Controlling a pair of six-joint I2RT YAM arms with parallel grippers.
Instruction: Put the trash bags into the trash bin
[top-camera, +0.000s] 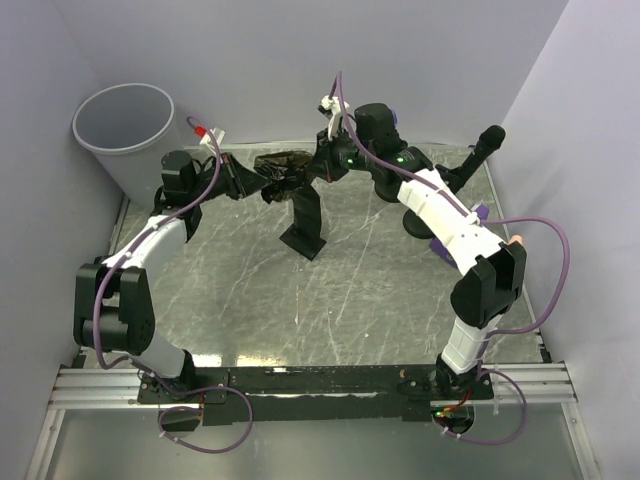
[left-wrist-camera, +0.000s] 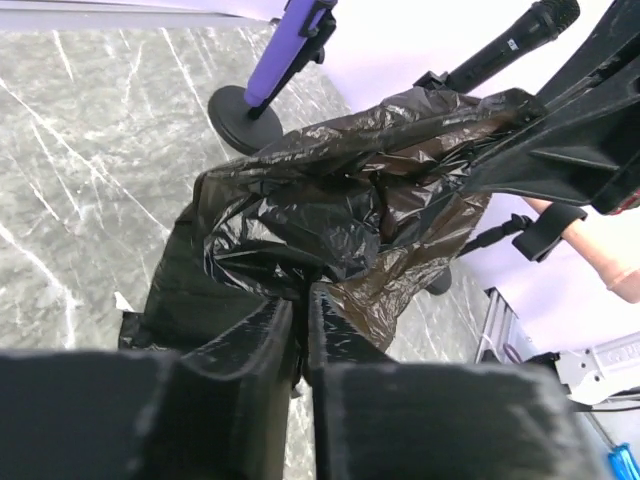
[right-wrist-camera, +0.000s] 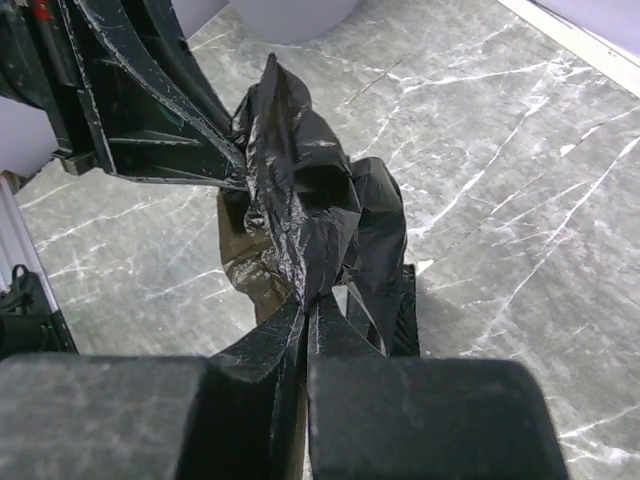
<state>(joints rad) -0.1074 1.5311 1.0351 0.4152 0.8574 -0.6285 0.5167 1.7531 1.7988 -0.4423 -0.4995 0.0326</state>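
Black trash bag is clamped by left tool and right tool, between trash bin and microphone.

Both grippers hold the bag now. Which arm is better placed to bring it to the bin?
Left, probably. The left gripper and right gripper are both shut on the bag, but the bin stands far left, on the left gripper's side; the right one would need to reach across.
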